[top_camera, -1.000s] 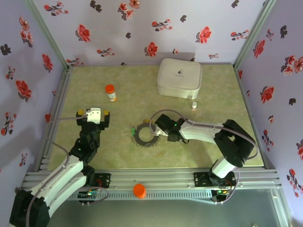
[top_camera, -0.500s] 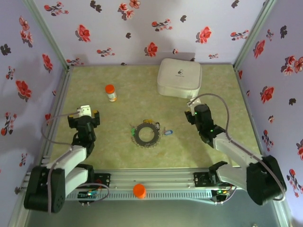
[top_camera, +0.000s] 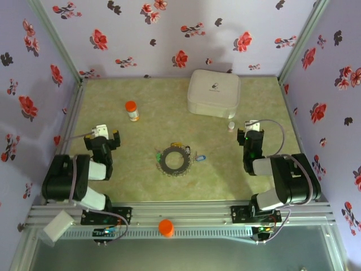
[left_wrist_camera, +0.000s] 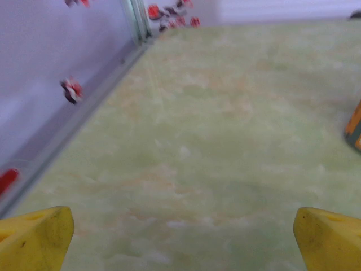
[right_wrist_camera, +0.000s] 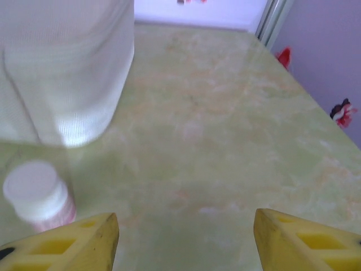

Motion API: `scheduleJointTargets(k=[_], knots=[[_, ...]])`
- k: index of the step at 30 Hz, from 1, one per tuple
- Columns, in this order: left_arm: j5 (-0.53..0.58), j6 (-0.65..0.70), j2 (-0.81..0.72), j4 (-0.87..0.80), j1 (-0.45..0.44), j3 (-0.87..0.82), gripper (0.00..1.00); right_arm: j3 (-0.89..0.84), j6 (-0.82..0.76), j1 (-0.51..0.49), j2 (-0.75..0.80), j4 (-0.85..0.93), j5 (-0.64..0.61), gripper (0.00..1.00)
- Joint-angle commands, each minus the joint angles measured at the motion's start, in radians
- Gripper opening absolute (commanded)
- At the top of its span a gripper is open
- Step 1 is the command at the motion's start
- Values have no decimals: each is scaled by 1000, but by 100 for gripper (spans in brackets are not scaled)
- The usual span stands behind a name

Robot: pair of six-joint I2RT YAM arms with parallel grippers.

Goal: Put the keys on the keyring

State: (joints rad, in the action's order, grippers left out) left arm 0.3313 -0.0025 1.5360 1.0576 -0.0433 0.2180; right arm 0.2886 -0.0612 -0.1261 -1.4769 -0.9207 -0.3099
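The keyring [top_camera: 174, 161], a flat grey beaded loop, lies in the middle of the table. Small keys sit at its rim: a green one [top_camera: 157, 156] on the left, a yellow one [top_camera: 176, 146] at the top and a blue one [top_camera: 202, 158] just off its right side. My left gripper [top_camera: 102, 134] rests folded back at the left, open and empty, its yellow fingertips [left_wrist_camera: 35, 244] wide apart over bare table. At the right, well away from the ring, my right gripper [top_camera: 251, 126] is open too, with nothing between its fingertips [right_wrist_camera: 307, 241].
An orange-capped bottle [top_camera: 132, 110] stands at the back left, its edge also showing [left_wrist_camera: 354, 127]. A white rounded box [top_camera: 214, 93] [right_wrist_camera: 62, 68] sits at the back, with a small white-capped bottle [top_camera: 230, 126] [right_wrist_camera: 36, 195] in front of it, just left of my right gripper.
My right gripper opened, left the keyring and drew back to the right side. The blue key now lies beside the ring. My left arm folded back toward its base.
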Motion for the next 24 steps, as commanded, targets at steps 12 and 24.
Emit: scheduleJointTargets(k=[12, 24], knots=[[-62, -41, 12, -140, 12, 164, 100, 95, 130, 80, -85, 21, 100, 67], [-87, -43, 13, -148, 20, 169, 100, 102, 136, 88, -83, 39, 105, 73]])
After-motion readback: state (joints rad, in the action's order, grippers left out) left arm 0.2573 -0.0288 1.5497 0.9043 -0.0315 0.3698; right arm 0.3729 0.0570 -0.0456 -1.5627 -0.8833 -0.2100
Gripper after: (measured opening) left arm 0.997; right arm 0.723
